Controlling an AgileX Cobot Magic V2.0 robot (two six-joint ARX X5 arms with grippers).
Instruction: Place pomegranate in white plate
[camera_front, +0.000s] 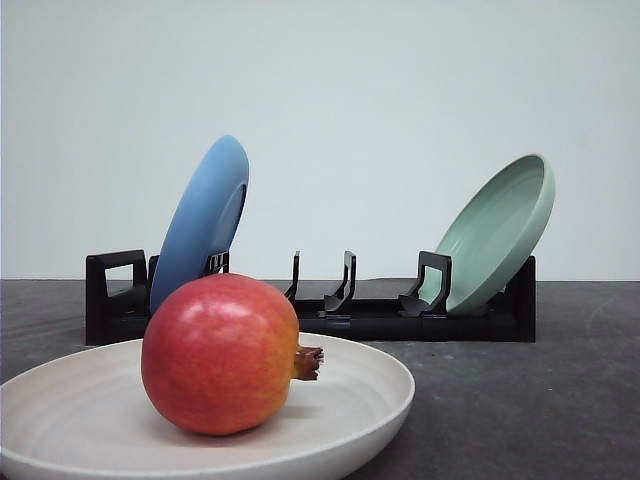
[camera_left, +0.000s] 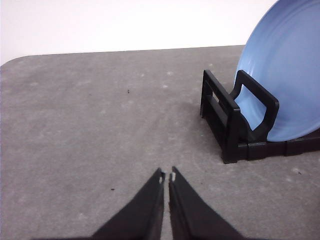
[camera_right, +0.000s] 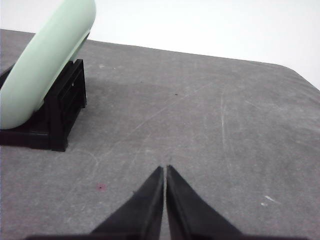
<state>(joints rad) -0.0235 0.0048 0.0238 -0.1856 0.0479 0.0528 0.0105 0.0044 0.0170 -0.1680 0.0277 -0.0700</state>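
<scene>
Pomegranate (camera_front: 222, 353), round with glossy red skin, yellow-orange patches and a brown dried crown, lies inside the wide matte off-white plate (camera_front: 370, 395), crown pointing sideways. The left gripper (camera_left: 167, 176) has its black fingertips pressed together over bare grey table (camera_left: 90, 125), with the black plastic rack (camera_left: 235, 125) and its tilted blue plate (camera_left: 290, 75) ahead and to one side of it. The right gripper (camera_right: 165, 169) looks closed too, the pale green plate (camera_right: 45, 60) leaning in the rack's other end, well apart from it.
</scene>
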